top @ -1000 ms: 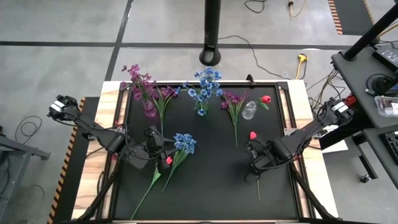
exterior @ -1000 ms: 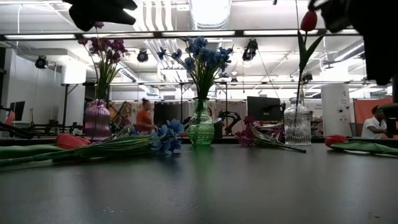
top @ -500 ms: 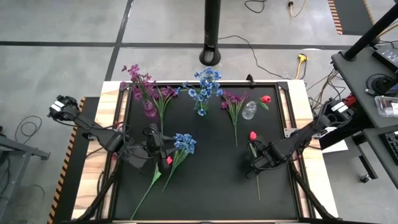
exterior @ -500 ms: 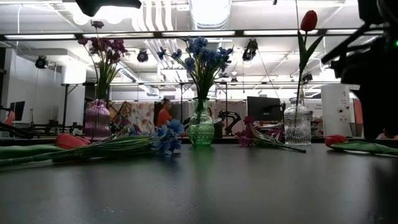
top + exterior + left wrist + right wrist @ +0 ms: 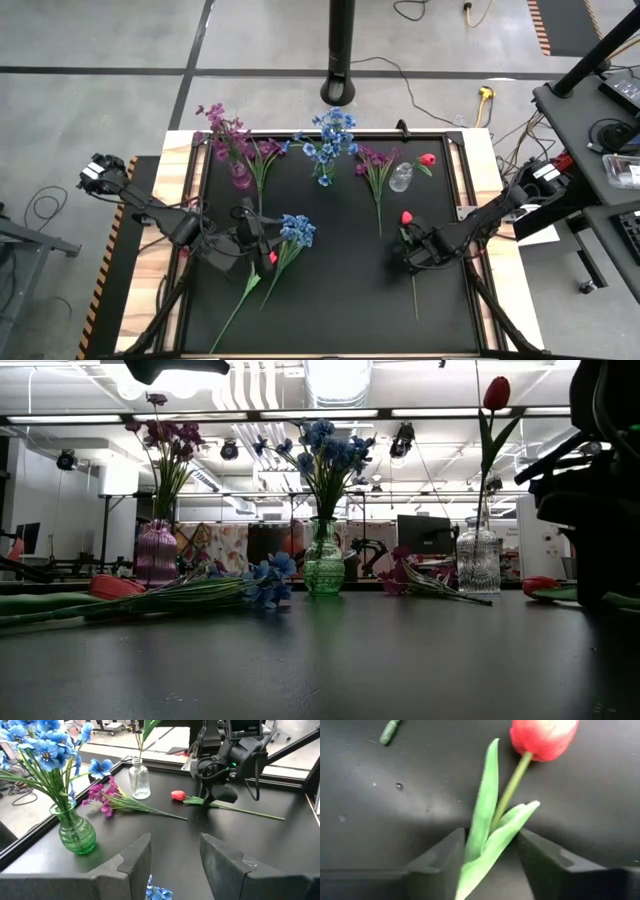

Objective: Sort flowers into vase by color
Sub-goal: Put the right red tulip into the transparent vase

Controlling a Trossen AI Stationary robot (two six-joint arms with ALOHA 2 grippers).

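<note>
A red flower (image 5: pixel 407 217) on a long green stem lies flat on the black mat, right of centre. My right gripper (image 5: pixel 412 252) is down at the mat, open around its leaves and stem just below the bloom (image 5: pixel 542 737). My left gripper (image 5: pixel 175 857) hangs open high above the mat's left half, over a loose blue flower (image 5: pixel 296 230) and a red bud (image 5: pixel 270 258) that lie on their sides. A purple vase (image 5: pixel 240 178), a green vase (image 5: pixel 324 178) with blue blooms and a clear vase (image 5: pixel 401 178) with one red flower stand along the far edge. My right gripper has the red flower's two leaves and thin stem (image 5: pixel 487 837) between its two fingers, a short way below the bloom. The fingers (image 5: pixel 445 862) come slanting down from the table's right and lie across the stem. The flower lies flat on the mat.
A loose purple spray (image 5: pixel 377 180) lies left of the clear vase, another (image 5: pixel 262 160) beside the purple vase. A raised black frame (image 5: pixel 480 200) borders the mat. Bare mat stretches across the near middle. People move in the room beyond the far edge.
My right gripper has come down from well above the table onto the red flower's stem, ending at the mat. The flower has stayed where it lay.
</note>
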